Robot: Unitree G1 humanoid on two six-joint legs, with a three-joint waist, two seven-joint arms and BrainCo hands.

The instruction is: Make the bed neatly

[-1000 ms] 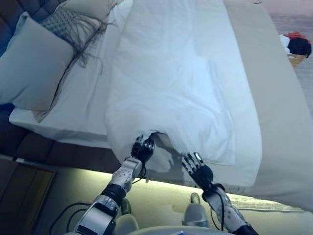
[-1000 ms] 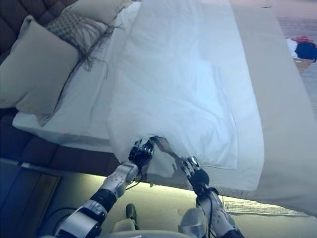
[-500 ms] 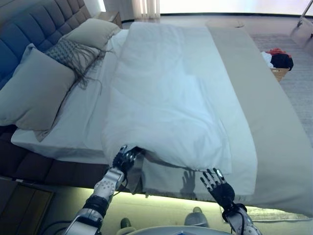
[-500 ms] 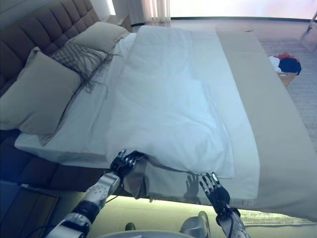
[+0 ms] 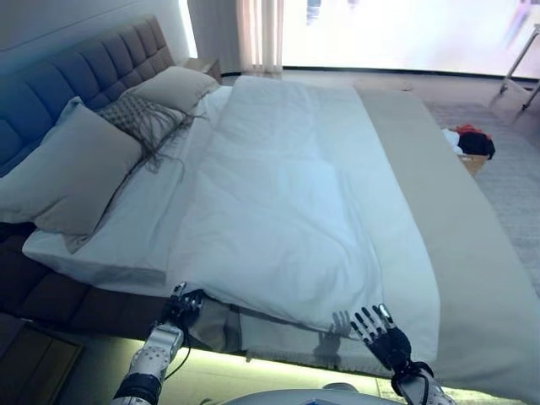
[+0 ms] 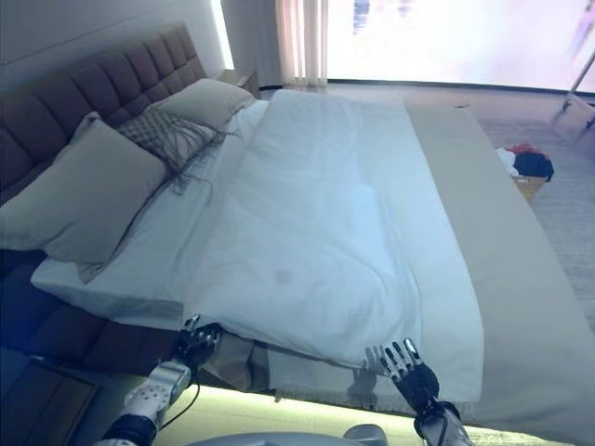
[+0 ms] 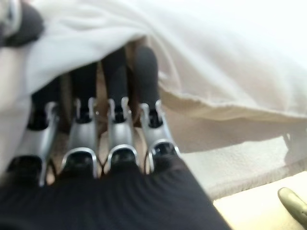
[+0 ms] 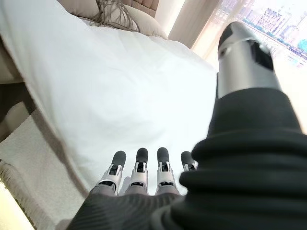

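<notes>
The white duvet [image 5: 287, 211] lies crossways over the middle of the bed [image 5: 126, 253], soft and puffy with shallow creases, its near edge hanging over the side closest to the robot. To its right a beige bed runner [image 5: 460, 245] of coarser, flat-woven cloth covers the foot of the mattress, and a fringed hem shows along its near edge. Under the duvet's left side the white sheet [image 5: 139, 224] is smooth.

At the head of the bed a large plain grey-beige pillow [image 5: 72, 173] leans against the tufted, button-quilted headboard [image 5: 80, 80]. Beside it sits a small patterned cushion [image 5: 143, 118] with long dark tassels, then another plain pillow [image 5: 177, 84].

The left hand [image 5: 181, 305] is at the duvet's near corner, below the mattress edge. In its wrist view the fingers [image 7: 115, 100] run fairly straight, with their dark tips tucked under a fold of the white cloth; whether they pinch it I cannot tell. The right hand [image 5: 381, 337] is raised just beside the hanging edge, fingers spread and straight, holding nothing.

A lit strip glows along the base of the bed above the pale floor [image 5: 211, 375]. Past the foot, a basket [image 5: 468, 145] with dark and red clothes stands on the grey carpet [image 5: 515, 169]. Sheer curtains [image 5: 261, 34] hang before a bright window at the far end.
</notes>
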